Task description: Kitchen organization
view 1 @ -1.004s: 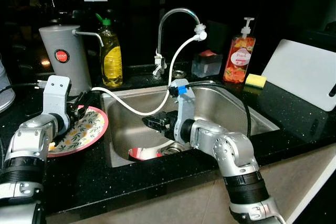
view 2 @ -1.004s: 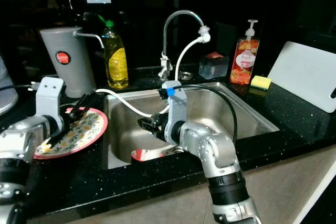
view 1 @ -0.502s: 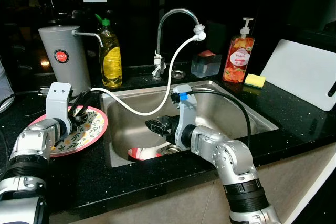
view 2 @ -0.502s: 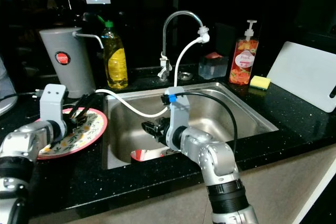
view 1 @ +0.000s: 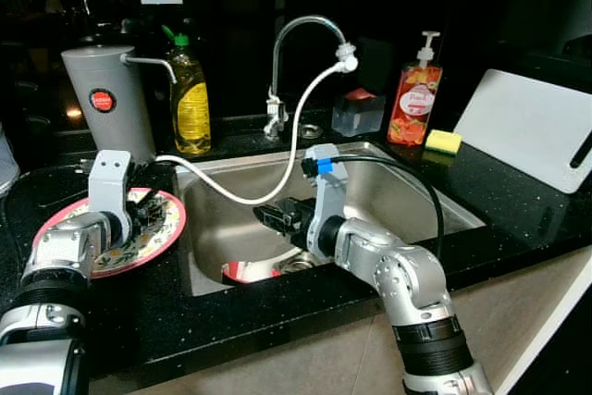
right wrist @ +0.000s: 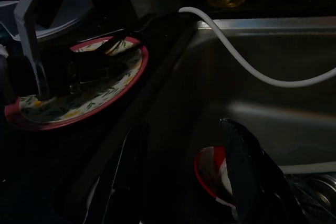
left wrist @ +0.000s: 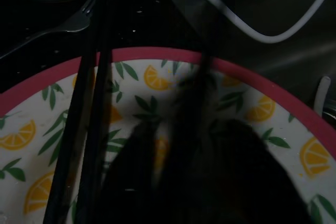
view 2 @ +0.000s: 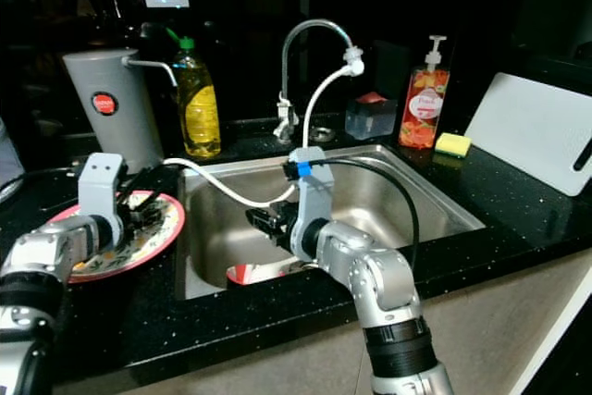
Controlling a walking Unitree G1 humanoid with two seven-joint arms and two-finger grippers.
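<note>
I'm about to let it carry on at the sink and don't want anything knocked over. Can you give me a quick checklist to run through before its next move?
1. Left gripper over the lemon-pattern plate: ok.
2. Plate fully on the counter, beside the sink: ok.
3. Chopsticks and fork by the left gripper, actually gripped: cannot tell.
4. Right gripper above the sink, open, holding nothing: ok.
5. White hose draped close past the right arm, may snag: not ok.
6. Red bowl on the sink bottom, below the right gripper: ok.
</note>
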